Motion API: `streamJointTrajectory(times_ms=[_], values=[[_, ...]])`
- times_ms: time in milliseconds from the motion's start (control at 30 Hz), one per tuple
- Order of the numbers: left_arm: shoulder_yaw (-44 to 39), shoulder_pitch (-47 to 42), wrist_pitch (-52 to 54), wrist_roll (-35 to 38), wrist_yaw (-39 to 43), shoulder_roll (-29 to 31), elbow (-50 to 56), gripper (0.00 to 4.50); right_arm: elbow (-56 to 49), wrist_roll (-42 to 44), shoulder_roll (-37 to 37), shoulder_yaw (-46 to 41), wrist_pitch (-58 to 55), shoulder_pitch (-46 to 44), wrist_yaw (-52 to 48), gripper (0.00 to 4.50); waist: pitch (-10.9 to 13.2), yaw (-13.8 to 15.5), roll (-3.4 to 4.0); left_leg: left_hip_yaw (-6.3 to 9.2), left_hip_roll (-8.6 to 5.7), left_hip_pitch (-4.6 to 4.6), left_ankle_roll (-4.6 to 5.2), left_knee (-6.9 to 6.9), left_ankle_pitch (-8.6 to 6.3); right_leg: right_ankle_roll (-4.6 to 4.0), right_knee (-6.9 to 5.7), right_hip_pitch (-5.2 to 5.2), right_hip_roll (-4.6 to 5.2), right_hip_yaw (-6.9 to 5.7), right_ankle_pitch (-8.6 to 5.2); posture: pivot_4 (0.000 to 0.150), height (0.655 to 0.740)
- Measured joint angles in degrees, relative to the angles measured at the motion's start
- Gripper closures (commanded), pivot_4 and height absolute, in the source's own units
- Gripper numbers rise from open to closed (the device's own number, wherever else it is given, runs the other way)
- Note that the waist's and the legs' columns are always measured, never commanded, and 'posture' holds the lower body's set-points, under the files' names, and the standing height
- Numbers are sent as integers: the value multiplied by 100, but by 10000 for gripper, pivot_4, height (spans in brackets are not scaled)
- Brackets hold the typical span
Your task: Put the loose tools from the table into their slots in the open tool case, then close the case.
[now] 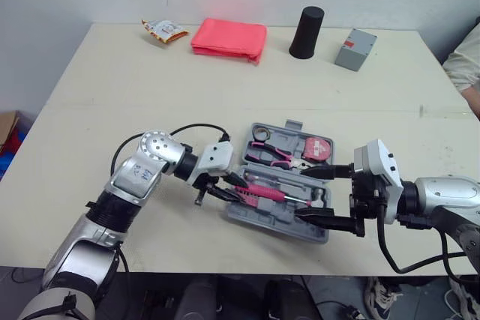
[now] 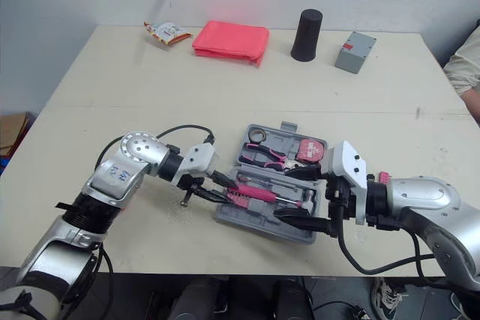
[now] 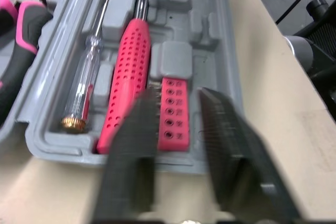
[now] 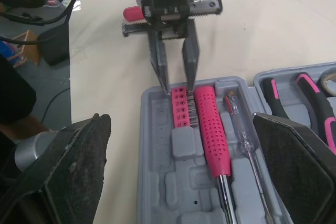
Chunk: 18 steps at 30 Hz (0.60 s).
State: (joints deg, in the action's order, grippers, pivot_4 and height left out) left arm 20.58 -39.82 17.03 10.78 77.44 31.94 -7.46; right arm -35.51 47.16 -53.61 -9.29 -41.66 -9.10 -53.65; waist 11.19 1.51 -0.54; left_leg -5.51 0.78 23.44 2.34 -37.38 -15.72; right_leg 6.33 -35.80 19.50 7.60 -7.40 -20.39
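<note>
your pale table [image 1: 112,110] carries a pink cloth [image 1: 229,37], a black cup [image 1: 306,33] and a grey box [image 1: 355,49] along its far edge. the open tool case [image 1: 300,228] lies near the near edge, between your two hands. your left hand [image 1: 238,189] is at its left end, fingers a little apart, tips either side of the pink bit holder [image 4: 180,107], which lies in its slot beside the pink-handled hammer [image 4: 212,129]. your right hand [image 1: 301,194] is spread wide at the case's right end.
</note>
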Motion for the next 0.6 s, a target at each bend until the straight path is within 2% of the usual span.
streamJointTrajectory(times_ms=[200,467,600], values=[[109,-22,-286,-274,-105,-164,-201,44406,3,-11,1,0,4,-11,31,0,0,1,0,0,0,-2,0,-2,0,0,-3,-2,0,-1,0,1500,7355],[724,-348,-1073,-1080,-115,15,-178,44406,5,-13,13,-4,4,61,92,0,-28,-7,0,-1,2,-27,0,-1,0,0,-4,-25,4,3,0,1500,7355],[839,-415,-1041,-1256,-226,14,-121,44406,5,-12,44,-4,5,60,157,0,-85,-12,3,2,6,-40,2,-1,-1,0,15,-36,22,9,0,1500,7355]])
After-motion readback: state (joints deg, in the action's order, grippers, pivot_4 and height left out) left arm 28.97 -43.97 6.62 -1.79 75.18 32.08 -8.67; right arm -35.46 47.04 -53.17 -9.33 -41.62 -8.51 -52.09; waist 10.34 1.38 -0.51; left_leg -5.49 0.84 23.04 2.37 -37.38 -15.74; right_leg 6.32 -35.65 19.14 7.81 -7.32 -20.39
